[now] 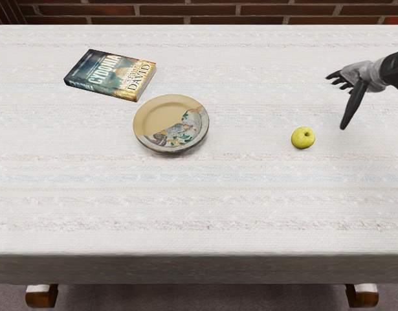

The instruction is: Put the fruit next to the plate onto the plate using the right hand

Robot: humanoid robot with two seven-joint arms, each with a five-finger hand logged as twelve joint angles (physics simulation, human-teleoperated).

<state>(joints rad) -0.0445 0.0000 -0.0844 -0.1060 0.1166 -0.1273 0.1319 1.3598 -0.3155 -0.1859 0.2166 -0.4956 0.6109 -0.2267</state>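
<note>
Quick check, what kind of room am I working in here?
Probably a simulated home setting, like a dining room: a long cloth-covered table with wooden feet, a brick wall behind it, and a book beside a decorated plate.

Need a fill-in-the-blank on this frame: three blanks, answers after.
1. In the picture, the apple lies on the table to the ___ of the plate.
2. The right hand, fingers spread, holds ___.
3. The book lies to the plate's upper ___.
Missing words: right; nothing; left.
</note>
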